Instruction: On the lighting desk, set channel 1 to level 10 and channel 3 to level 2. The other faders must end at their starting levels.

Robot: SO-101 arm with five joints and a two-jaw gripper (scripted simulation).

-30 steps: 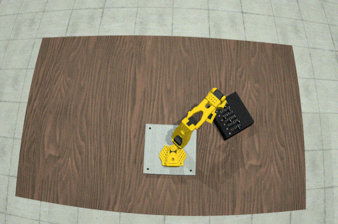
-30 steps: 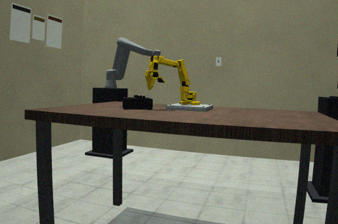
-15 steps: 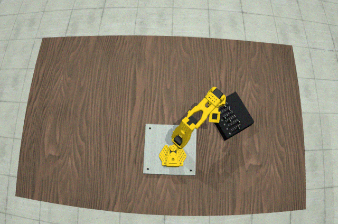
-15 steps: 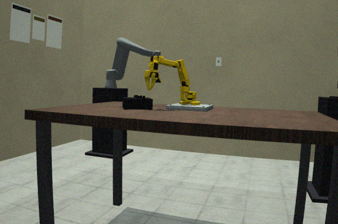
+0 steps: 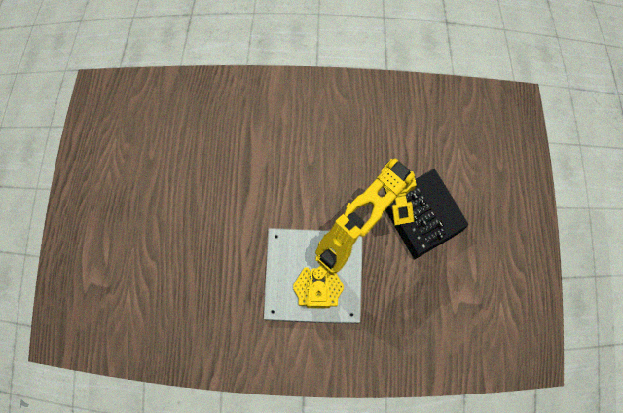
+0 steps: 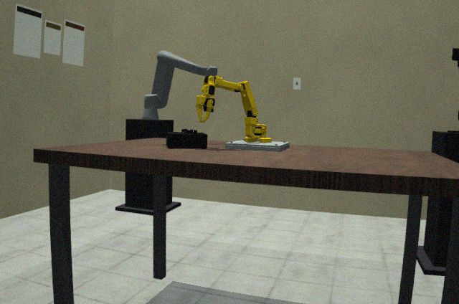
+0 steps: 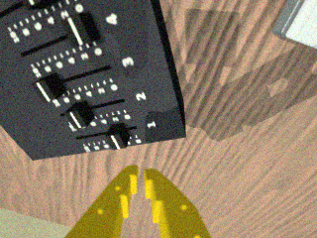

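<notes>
The black lighting desk (image 5: pixel 445 206) (image 6: pixel 186 140) (image 7: pixel 139 45) lies on the wooden table (image 5: pixel 175 197) to the right of the arm's base. In the wrist view its channels are numbered 1 to 4. The channel 1 fader knob (image 7: pixel 119 134) sits near the desk's lower edge, with the channel 2 knob (image 7: pixel 81 113), the channel 3 knob (image 7: pixel 52 85) and the channel 4 knob (image 7: pixel 89 25) above it. My gripper (image 7: pixel 139 175) (image 6: pixel 203 119) is shut and empty. It hangs well above the table, just off the desk's edge by channel 1, touching nothing.
The yellow arm stands on a grey base plate (image 5: pixel 281 278) (image 6: pixel 276 145). A grey robot arm (image 6: pixel 166 74) on a black pedestal (image 6: pixel 148 130) stands behind the table. Another dark stand (image 6: pixel 446 145) is at the right edge.
</notes>
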